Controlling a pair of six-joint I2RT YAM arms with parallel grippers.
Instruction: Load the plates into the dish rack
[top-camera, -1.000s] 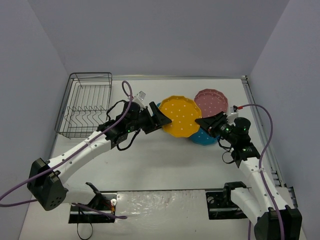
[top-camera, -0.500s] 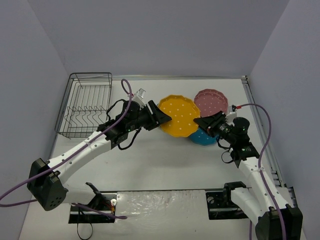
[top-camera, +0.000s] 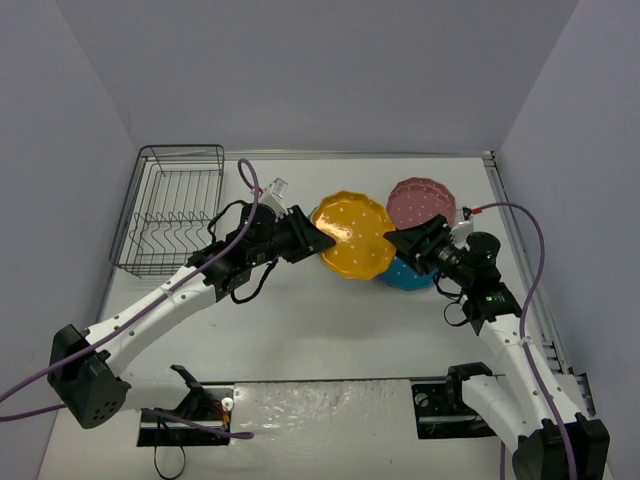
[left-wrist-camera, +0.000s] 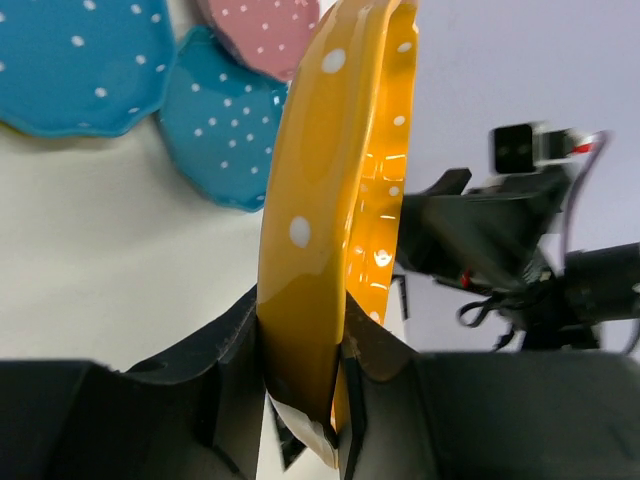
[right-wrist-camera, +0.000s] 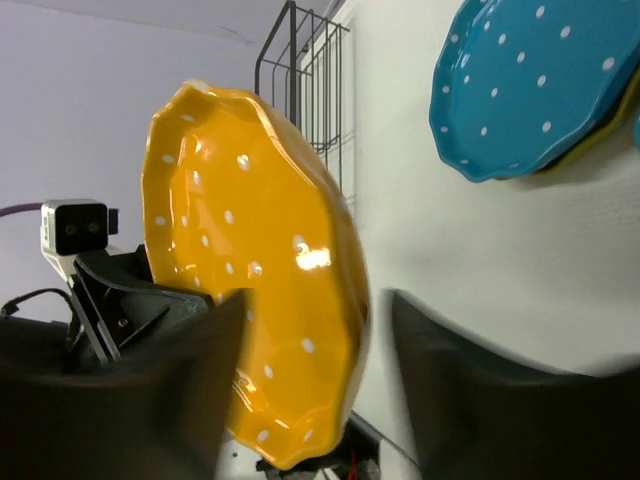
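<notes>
An orange-yellow plate hangs tilted above the table between both arms. My left gripper is shut on its left rim; the left wrist view shows the plate edge-on, pinched between the jaws of that gripper. My right gripper is at the plate's right rim with its jaws open. In the right wrist view the plate sits between the parted fingers, with a gap on the right side. A pink plate and a teal plate lie on the table. The dish rack stands at the far left, with no plates in it.
In the left wrist view, two teal plates and the pink plate lie overlapping on the table below. An olive-yellow rim peeks from under a teal plate. Purple cables trail from both arms. Walls enclose the table.
My left gripper closed onto the orange-yellow plate's left rim. My right gripper's jaws parted from the right rim. The plate shifted slightly left.
</notes>
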